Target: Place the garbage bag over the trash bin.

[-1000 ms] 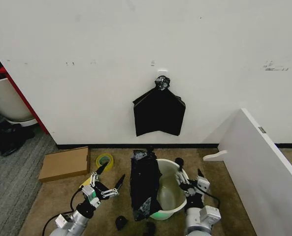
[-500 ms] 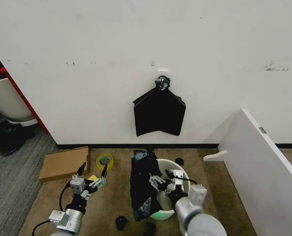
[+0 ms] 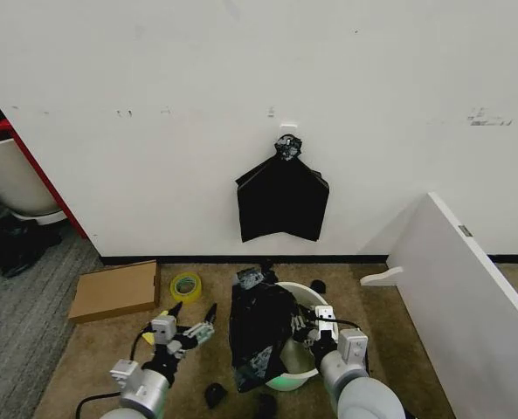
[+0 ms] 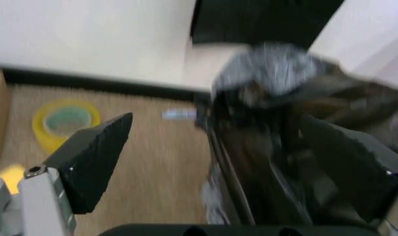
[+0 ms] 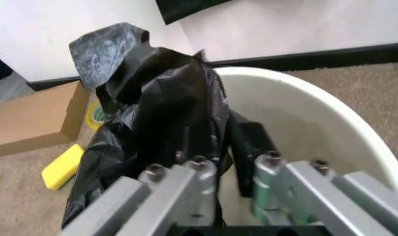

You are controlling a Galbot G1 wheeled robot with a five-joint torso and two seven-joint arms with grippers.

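Right gripper (image 3: 304, 325) clamped on garbage bag (image 3: 260, 336) draped down trash bin (image 3: 304, 349) near rim; mouth uncovered, left gripper (image 3: 191, 319) agape beside.

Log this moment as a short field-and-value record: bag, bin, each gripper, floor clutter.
garbage bag: black, draped over the near-left rim of the bin, hanging down its outer side
trash bin: white, upright on the carpet, mouth mostly uncovered
right gripper: over the bin mouth, at the bag's edge
left gripper: fingers open, left of the bag, holding nothing
floor clutter: cardboard box, yellow tape roll
wall: folded black bag hanging
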